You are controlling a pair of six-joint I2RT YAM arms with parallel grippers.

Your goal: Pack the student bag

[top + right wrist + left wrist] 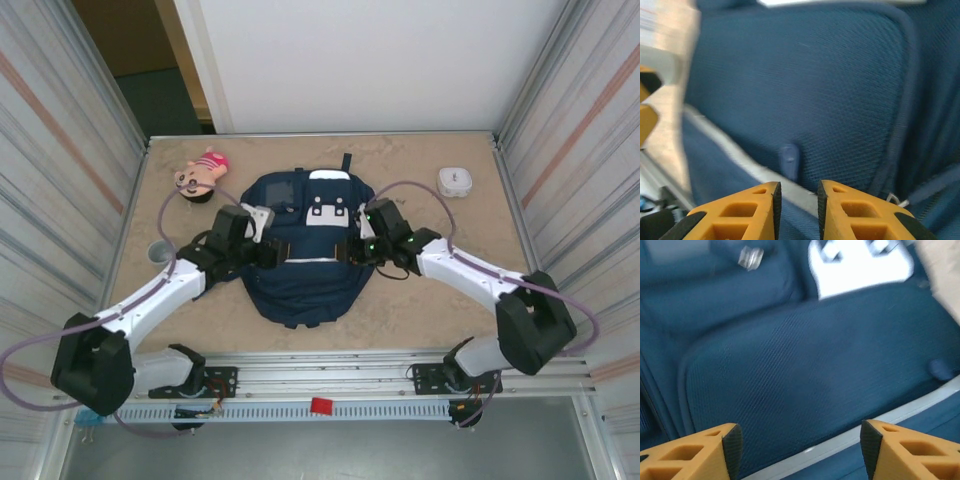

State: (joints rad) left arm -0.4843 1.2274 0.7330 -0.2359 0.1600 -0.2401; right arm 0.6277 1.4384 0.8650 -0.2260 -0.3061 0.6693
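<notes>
The navy student bag [305,270] lies flat in the middle of the table, its white patches [322,210] toward the far end. My left gripper [277,251] hovers over the bag's left side; in the left wrist view it [801,447] stands wide open above the mesh pocket and grey trim stripe [850,432], holding nothing. My right gripper [347,250] is over the bag's right side. In the right wrist view it [798,202] is open by a narrow gap, just short of a small blue zipper pull [789,161] beside the grey stripe.
A pink doll [202,174] lies at the far left of the table and a small white round box [455,181] at the far right. A grey cup [160,251] sits near the left edge. Ribbed metal walls [60,150] close in both sides.
</notes>
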